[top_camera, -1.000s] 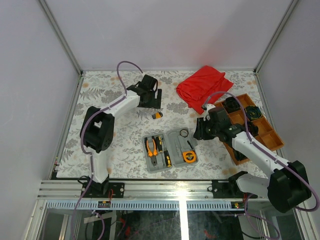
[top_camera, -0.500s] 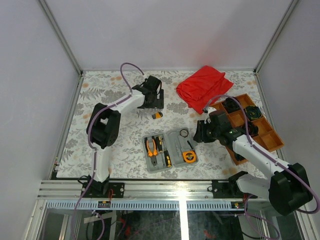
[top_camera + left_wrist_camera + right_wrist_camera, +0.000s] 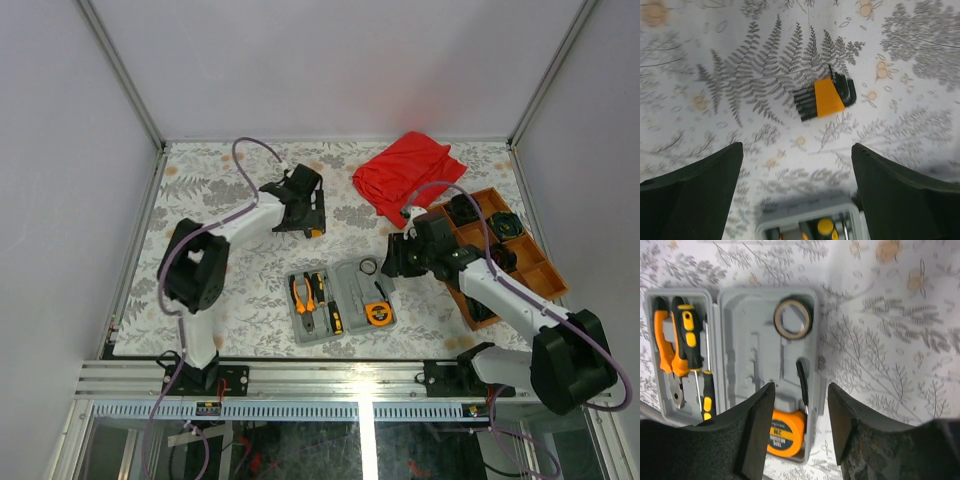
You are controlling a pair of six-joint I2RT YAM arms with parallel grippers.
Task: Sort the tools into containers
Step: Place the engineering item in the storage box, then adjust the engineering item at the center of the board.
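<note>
Floral table (image 3: 200,190) | L arm (image 3: 250,212) fwd, fingers (image 3: 690,190) wide over hex keys (image 3: 826,97)

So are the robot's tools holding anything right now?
No, nothing is held. The left tool hangs open above the orange-and-black hex key set, and the right tool is open and empty over the grey case.

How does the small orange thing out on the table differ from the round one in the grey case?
The hex key set lies loose on the table; the tape measure sits inside the grey case. The hex key set is a flat wedge holding black keys; the tape measure is rounded. Both are largely orange.
</note>
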